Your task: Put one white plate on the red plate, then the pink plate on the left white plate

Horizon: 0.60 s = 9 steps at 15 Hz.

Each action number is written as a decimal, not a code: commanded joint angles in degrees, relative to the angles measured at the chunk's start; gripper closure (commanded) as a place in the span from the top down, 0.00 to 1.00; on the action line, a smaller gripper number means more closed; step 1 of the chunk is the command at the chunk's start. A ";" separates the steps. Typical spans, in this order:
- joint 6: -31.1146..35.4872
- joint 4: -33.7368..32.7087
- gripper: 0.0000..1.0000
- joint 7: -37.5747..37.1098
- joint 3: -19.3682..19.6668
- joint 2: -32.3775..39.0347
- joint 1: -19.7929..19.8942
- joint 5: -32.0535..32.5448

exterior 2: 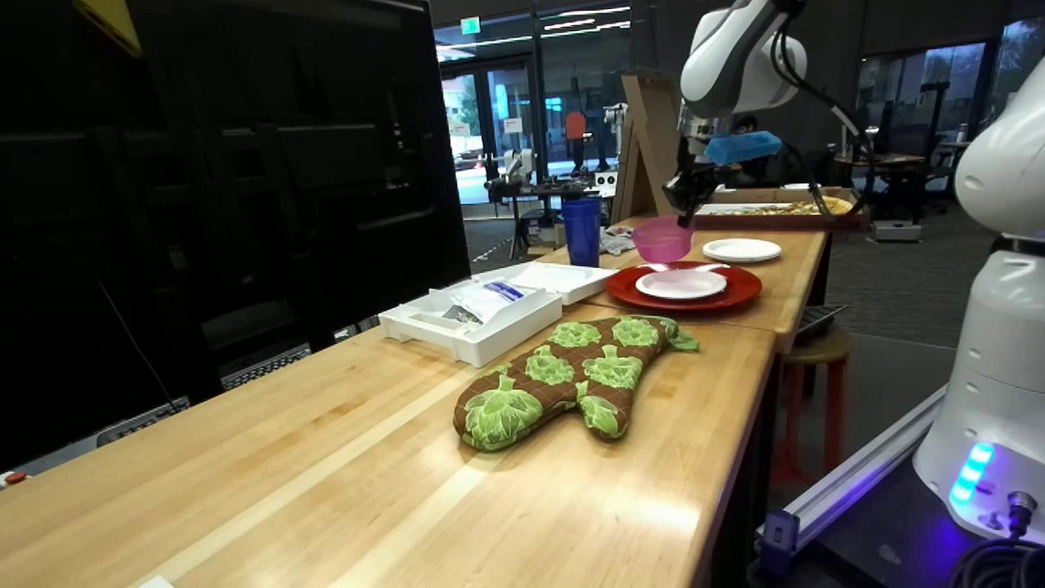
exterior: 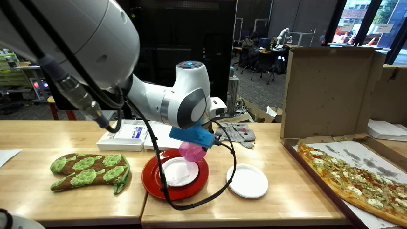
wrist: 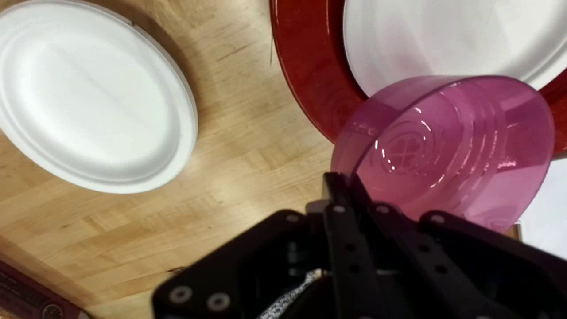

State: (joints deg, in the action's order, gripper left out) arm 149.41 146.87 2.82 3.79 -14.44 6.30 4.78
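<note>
One oven mitt (exterior: 90, 171), then the red plate (exterior: 202, 175) near the robot-side edge of the counter (exterior: 292, 197), white plate (exterior: 180, 170) on it. Jaws are pinching the pink bowl (exterior: 191, 152) by its rim over the red plate, then another white plate (exterior: 248, 181) along that edge.

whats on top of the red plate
A white plate lies on the red plate, with red showing around it; the part beneath is covered and cannot be seen.

windows (exterior: 354, 17) glow at the back; grey carpet (exterior: 260, 92) lies beyond a wooden table (exterior: 286, 198), a red-legged stool (exterior 2: 820, 347) beside it.
</note>
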 commanded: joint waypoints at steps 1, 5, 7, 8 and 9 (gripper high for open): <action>0.57 3.76 0.01 -0.17 -0.17 -3.81 -0.54 0.32; 1.07 6.18 0.01 0.20 -0.37 -5.39 -1.30 -0.22; 1.19 7.24 0.01 0.71 -0.23 -6.12 -2.00 -0.82; 1.20 7.73 0.01 0.71 -0.22 -6.43 -2.29 -1.10; 1.17 8.22 0.01 0.87 -0.16 -6.72 -2.61 -1.45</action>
State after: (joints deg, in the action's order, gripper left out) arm 150.03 152.33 2.87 3.51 -18.06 4.64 4.41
